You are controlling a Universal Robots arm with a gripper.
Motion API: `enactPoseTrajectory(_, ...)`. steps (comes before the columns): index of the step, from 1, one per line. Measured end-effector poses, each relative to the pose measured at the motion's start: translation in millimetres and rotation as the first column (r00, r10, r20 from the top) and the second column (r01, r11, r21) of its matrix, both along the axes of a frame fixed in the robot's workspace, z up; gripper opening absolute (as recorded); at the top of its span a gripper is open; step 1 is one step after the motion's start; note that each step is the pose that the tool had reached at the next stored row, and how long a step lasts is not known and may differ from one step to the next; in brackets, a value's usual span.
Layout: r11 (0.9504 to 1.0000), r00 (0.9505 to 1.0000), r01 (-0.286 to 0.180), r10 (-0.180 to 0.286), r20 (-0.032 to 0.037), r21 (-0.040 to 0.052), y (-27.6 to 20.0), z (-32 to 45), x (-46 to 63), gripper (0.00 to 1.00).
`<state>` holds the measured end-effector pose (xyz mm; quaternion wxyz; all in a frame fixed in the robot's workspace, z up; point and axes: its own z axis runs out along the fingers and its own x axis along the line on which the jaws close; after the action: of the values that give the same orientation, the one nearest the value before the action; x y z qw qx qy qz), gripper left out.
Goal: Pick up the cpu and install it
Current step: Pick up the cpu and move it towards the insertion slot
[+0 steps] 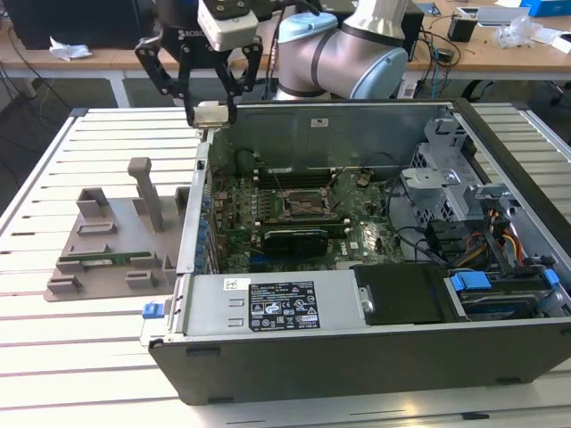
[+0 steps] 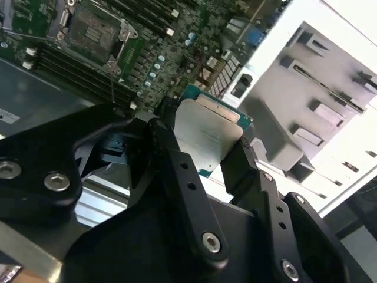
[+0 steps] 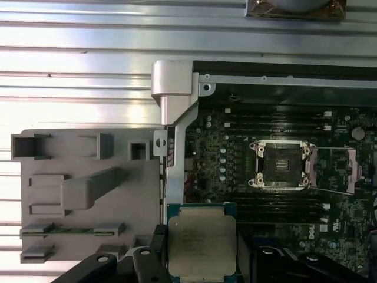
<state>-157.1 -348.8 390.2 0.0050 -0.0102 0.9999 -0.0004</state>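
Cpu [image 2: 206,132], silver-topped with a green rim, is pinched between the tool's [image 1: 212,114] black fingers. It hangs in the air over the open case's [image 1: 357,361] side wall, well apart from the socket [image 3: 283,165].

No print can be read, not even on the black label [image 1: 282,306] on the computer case [image 1: 357,361]

Bench [image 1: 89,357]: pale metal, ribbed in long slats.
Lying on it:
- one open computer case [image 1: 357,361], toward the exterior view's right;
- one grey plastic holder [image 1: 98,267], just beside the case, toward the exterior view's left.
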Motion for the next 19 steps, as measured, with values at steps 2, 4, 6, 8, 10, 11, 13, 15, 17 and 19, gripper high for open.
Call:
enactPoseTrajectory(2,1.0,1.0,0.0,0.0,-0.0003,-0.0001,0.7,-0.8,6.8,0.55)
enactPoseTrajectory(4,1.0,1.0,0.0,0.0,-0.0003,0.0001,1.4,-1.7,12.3,0.55)
enactPoseTrajectory(6,1.0,1.0,0.0,0.0,-0.0006,0.0,1.5,-2.5,14.8,0.55)
enactPoseTrajectory(8,1.0,1.0,0.0,0.0,-0.0006,0.0,1.5,-3.4,16.4,0.55)
enactPoseTrajectory(10,1.0,1.0,0.0,0.0,-0.0008,-0.0001,1.6,-4.8,17.8,0.55)
enactPoseTrajectory(11,1.0,1.0,0.0,0.0,-0.0011,-0.0001,1.6,-6.2,19.3,0.55)
enactPoseTrajectory(13,1.0,1.0,0.0,0.0,-0.0018,-0.0001,1.6,-9.2,21.4,0.55)
enactPoseTrajectory(15,1.0,1.0,0.0,0.0,-0.002,-0.0001,1.7,-10.5,22.0,0.55)
enactPoseTrajectory(17,1.0,1.0,0.0,0.0,-0.0025,-0.0001,1.7,-14.0,23.8,0.55)
enactPoseTrajectory(19,1.0,1.0,0.0,0.0,-0.0039,-0.0001,1.7,-20.1,25.4,0.55)
